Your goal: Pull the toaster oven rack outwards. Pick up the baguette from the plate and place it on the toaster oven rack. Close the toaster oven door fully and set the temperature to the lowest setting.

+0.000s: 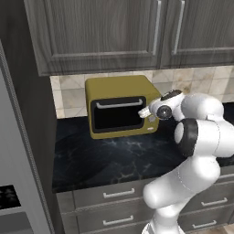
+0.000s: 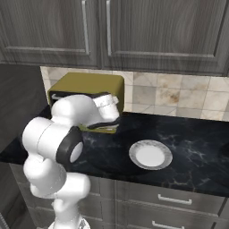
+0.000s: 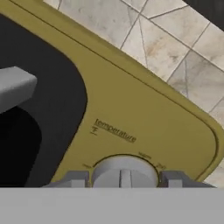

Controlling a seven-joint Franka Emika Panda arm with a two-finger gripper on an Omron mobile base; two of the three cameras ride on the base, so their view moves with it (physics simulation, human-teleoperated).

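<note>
**Surfaces and finishes**

Toaster oven (image 1: 121,87): matt mustard-yellow casing, smooth. Toaster oven door (image 1: 117,114): dark glossy glass, silver metallic bar handle. Temperature knob (image 3: 124,171): smooth grey metal look. Counter (image 2: 197,143): polished black veined stone. Cabinets (image 1: 105,32): grey wood grain. Plate (image 2: 150,154): glazed white-grey.

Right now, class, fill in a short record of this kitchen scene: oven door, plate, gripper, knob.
toaster oven door: shut, upright against the toaster oven
plate: on the dark counter, nothing on it
gripper: at the oven's right panel, fingertips either side of the temperature knob
grip: cannot tell whether the fingers touch the knob
</note>
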